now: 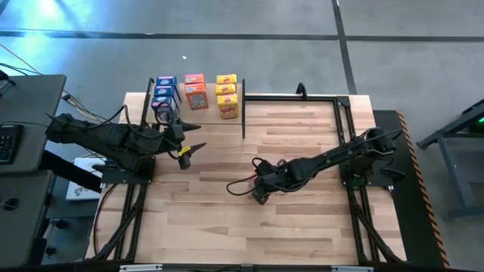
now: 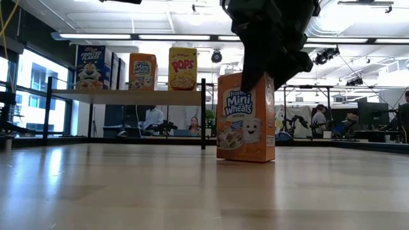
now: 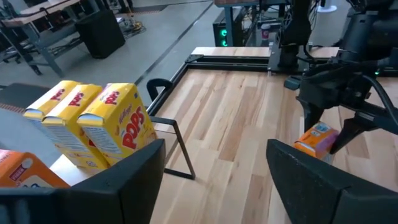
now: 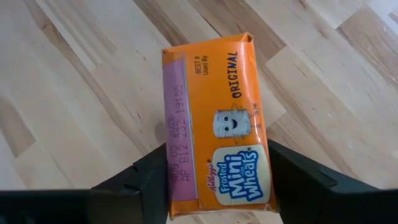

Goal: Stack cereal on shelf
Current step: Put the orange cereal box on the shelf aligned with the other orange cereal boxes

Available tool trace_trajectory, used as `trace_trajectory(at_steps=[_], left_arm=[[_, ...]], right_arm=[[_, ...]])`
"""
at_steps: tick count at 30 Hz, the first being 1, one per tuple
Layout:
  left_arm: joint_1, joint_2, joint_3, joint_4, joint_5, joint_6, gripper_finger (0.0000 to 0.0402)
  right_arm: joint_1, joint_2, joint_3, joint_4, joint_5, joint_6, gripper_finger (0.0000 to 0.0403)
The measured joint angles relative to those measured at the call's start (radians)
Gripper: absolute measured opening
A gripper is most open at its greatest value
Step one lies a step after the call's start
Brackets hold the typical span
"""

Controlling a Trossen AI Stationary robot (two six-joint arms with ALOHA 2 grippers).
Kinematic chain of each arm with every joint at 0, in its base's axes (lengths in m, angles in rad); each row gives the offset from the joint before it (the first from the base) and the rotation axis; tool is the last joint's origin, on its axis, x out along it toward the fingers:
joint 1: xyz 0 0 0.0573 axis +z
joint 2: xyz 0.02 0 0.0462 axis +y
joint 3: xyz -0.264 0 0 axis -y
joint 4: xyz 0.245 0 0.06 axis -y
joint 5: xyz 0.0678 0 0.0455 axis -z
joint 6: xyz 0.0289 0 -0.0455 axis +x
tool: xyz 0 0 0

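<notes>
Mostly shelved: cereal boxes [image 1: 195,93] on shelf [image 1: 242,99] (three colours).

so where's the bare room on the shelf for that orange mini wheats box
The light-wood shelf board is bare in front of the orange boxes, between the blue and yellow rows. Its left end holds blue boxes, its middle orange boxes and its right end yellow ones. The right hand stands around the orange Mini Wheats box mid-table.

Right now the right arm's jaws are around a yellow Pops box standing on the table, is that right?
Not quite. The box between the right gripper jaws is an orange Frosted Mini-Wheats box, not yellow Pops. It does stand on the table. The right wrist view and low view show it.
</notes>
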Motion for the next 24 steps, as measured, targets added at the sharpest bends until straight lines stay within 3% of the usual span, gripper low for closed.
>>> trace_trajectory(at_steps=[8,15,24], left_arm=[[0.001,0.0,0.0,0.0,0.0,-0.026,0.0312],[-0.001,0.0,0.0,-0.001,0.009,-0.061,0.0315],[-0.001,0.0,0.0,-0.003,0.121,-0.096,0.0315]], right_arm=[[0.0,-0.003,0.0,0.005,-0.008,-0.023,0.0206],[0.0,-0.003,0.054,0.005,-0.022,-0.078,0.0205],[0.0,-0.004,0.111,-0.004,-0.005,-0.154,0.0205]])
